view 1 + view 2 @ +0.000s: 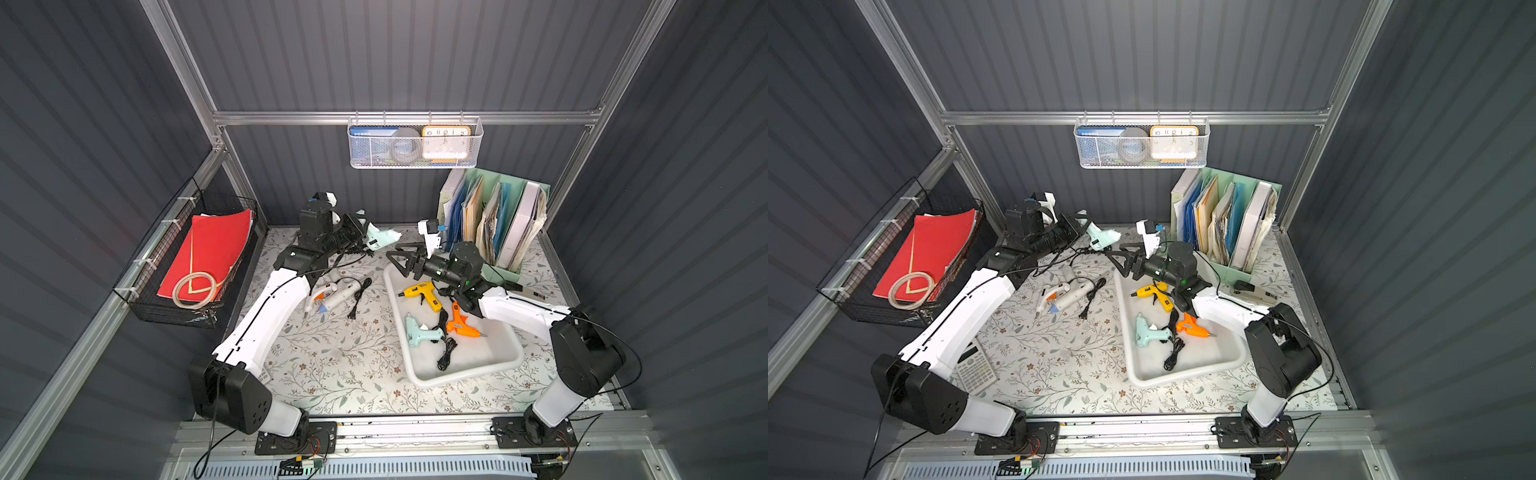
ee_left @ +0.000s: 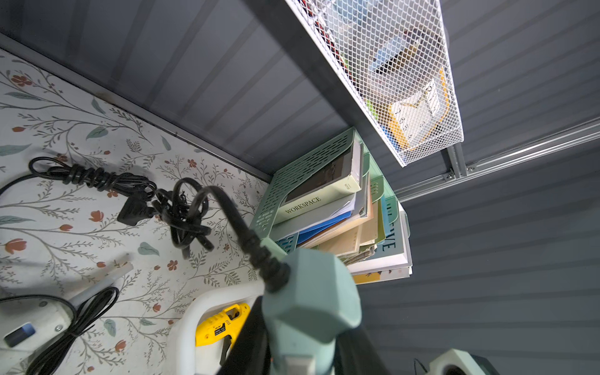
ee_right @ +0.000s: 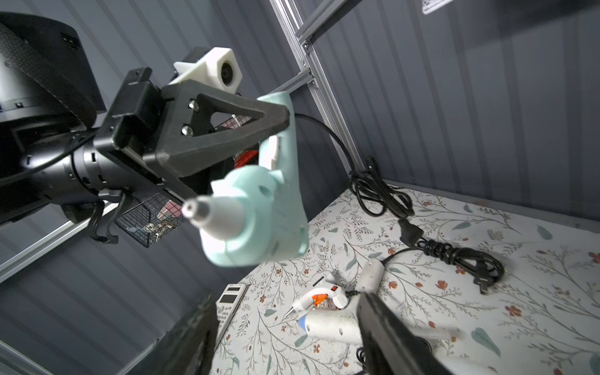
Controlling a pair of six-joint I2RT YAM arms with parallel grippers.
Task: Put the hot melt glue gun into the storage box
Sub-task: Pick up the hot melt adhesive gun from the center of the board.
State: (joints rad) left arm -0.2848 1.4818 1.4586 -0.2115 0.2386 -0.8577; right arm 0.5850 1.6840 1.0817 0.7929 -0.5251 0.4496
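Handover stage, seen in both top views and both wrist views. The left claw point(image 1: 363, 232) is clamped on the handle of a pale green glue gun point(image 1: 384, 239) and holds it in the air, clear of the table point(image 1: 332, 365). The right claw point(image 1: 395, 264) faces it from just beside, jaws apart with nothing between them, and hangs over the far end of the storage box point(image 1: 461, 375).

Progress. Three guns already lie in the box below and behind the right claw: a yellow gun point(image 1: 422, 291), a second green gun point(image 1: 419, 332) and an orange gun point(image 1: 461, 324). Two white guns point(image 1: 332, 297) lie on the table below the left claw, outside the box. The held gun is lifted but not yet over the box. By this judgement the task is past halfway, with this gun and the two white ones left to place.

Orientation. In the right wrist view the nozzle point(image 3: 194, 207) aims out from the left claw toward the right arm's side, slanting to the left of the frame. The barrel's long axis runs roughly level from one claw to the other. The handle crosses it, passing between the left claw's fingers, and its black cord point(image 2: 181, 207) leaves the butt and trails down to a bundle on the table.
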